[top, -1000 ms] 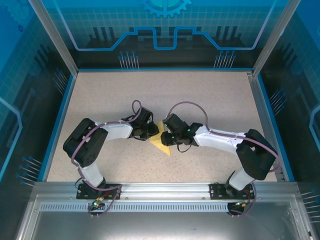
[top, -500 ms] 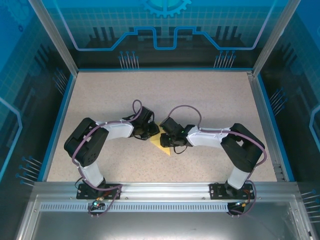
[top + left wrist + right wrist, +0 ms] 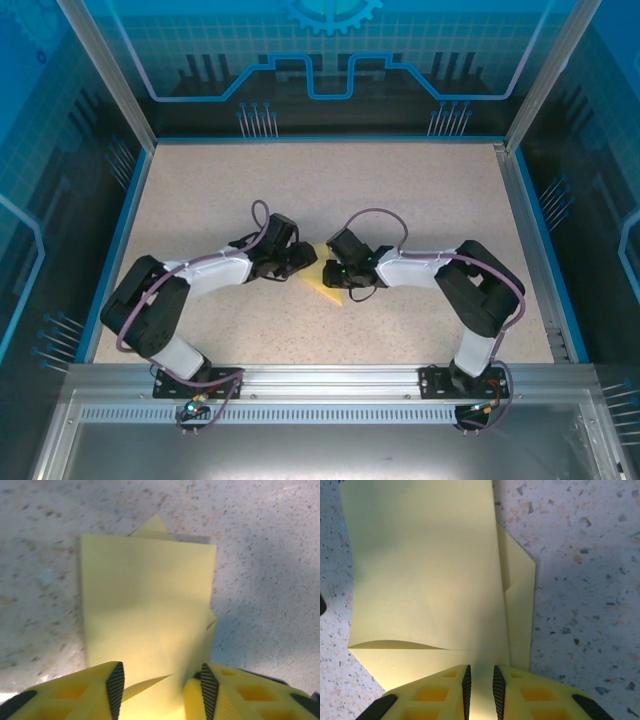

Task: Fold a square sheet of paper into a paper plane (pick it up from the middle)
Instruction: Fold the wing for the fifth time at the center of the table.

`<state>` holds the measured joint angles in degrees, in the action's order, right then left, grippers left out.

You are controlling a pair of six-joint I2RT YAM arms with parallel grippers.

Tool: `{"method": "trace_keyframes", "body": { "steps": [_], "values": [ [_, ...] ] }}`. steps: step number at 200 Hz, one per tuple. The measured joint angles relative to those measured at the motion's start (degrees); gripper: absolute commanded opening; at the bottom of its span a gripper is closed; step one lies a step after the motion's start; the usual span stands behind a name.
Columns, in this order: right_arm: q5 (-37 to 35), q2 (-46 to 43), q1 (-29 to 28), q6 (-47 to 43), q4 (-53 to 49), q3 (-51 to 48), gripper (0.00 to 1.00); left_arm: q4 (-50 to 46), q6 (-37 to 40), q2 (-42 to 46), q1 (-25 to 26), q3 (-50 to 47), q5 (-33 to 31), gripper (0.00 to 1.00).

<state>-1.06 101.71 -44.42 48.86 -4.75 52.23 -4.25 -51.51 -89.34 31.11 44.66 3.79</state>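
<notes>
Low, both arms [image 3: 215, 272] inward toward paper [image 3: 327, 290]

We observe the left arm [image 3: 215, 272] and right arm [image 3: 420, 268] bent inward, wrists low. The left gripper [image 3: 159, 679] stands parted. The right gripper [image 3: 480, 675] pinches the folded paper [image 3: 425, 570].

No letters, numbers or brand names can be read anywhere. The one sign-like mark is a pale blue gear emblem [image 3: 333, 12] at the top of the blue back panel [image 3: 450, 50], above angular line graphics, and it carries no legible text
</notes>
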Motion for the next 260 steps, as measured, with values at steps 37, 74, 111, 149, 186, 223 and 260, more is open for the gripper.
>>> {"method": "trace_keyframes", "body": {
  "steps": [37, 74, 111, 149, 186, 223, 260],
  "values": [
    [5.95, -0.22, 2.75, 1.42, 5.95, -3.08, 0.23, 0.11, -1.16, 1.03, -0.22, -3.82, -0.15, 0.55],
    [9.75, -0.22, 4.39, 2.01, 8.92, -4.48, 0.23, 2.54, -2.23, 0.94, -0.26, -5.60, 0.44, 0.50],
    [10.80, -0.22, 4.85, 2.01, 9.40, -4.68, 0.23, 7.21, -2.49, -1.22, -0.59, -5.60, 2.16, 0.38],
    [11.43, -0.22, 5.14, 2.01, 9.99, -5.03, 0.23, 8.79, -2.58, -2.75, -0.63, -5.57, 3.32, 0.34],
    [11.69, -0.22, 5.33, 1.88, 9.99, -5.03, 0.24, 10.62, -2.62, -2.75, -0.63, -5.57, 4.02, 0.20],
    [12.04, -1.09, 5.38, -2.16, 11.82, -6.08, 0.38, 11.15, -2.75, -2.75, -0.63, -5.51, 4.83, 0.07],
    [8.39, -6.75, 5.64, -11.34, 12.37, -9.35, 0.47, 7.80, -2.95, -2.16, -0.61, -3.58, 5.01, 0.05]
  ]
}}
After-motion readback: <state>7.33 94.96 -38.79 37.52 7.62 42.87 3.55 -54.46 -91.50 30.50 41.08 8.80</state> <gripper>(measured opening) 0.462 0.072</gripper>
